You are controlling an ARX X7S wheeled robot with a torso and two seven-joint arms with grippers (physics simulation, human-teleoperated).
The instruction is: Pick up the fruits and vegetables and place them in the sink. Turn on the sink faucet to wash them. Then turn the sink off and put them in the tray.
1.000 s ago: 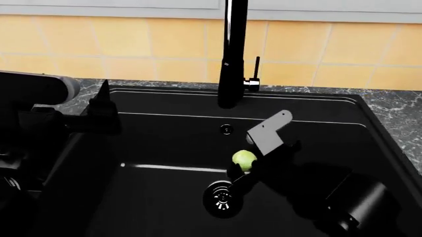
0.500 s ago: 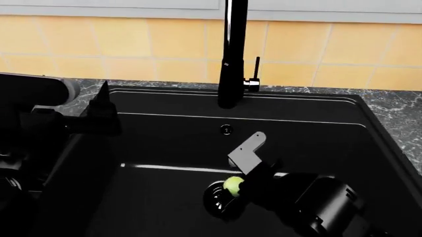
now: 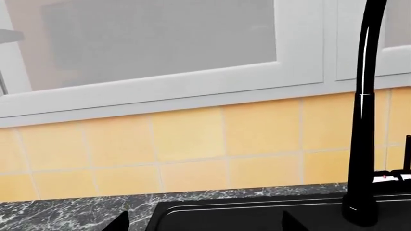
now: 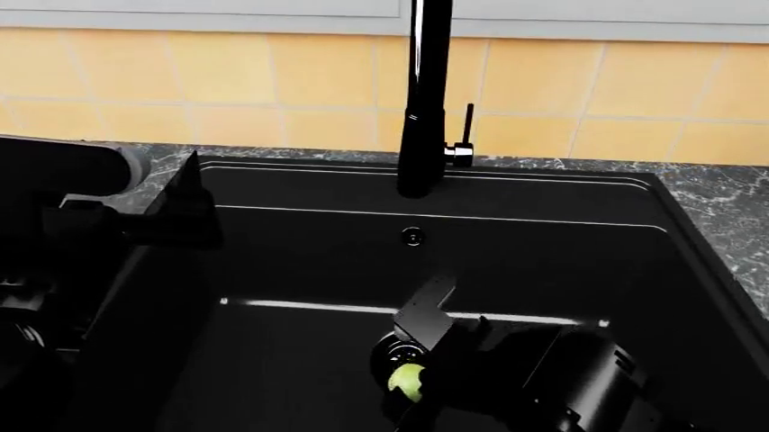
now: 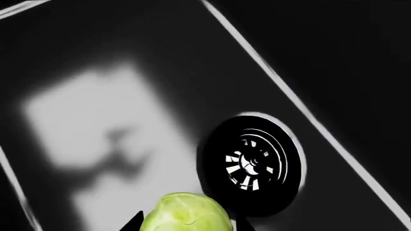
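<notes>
The right gripper (image 4: 406,389) clamps a sprout (image 4: 405,382) over the drain (image 5: 255,162); lower it near the sink (image 4: 301,270) floor before releasing.

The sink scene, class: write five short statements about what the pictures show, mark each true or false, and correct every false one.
1. The right gripper holds a yellow-green sprout. True.
2. The sprout is held over the counter beside the sink. False: it is inside the basin, close to the round drain.
3. Water is running from the faucet. False: no stream shows below its spout.
4. The left gripper is at the sink's left edge and holds nothing. True.
5. A second sprout lies on the sink floor. False: only one sprout is in view.
</notes>
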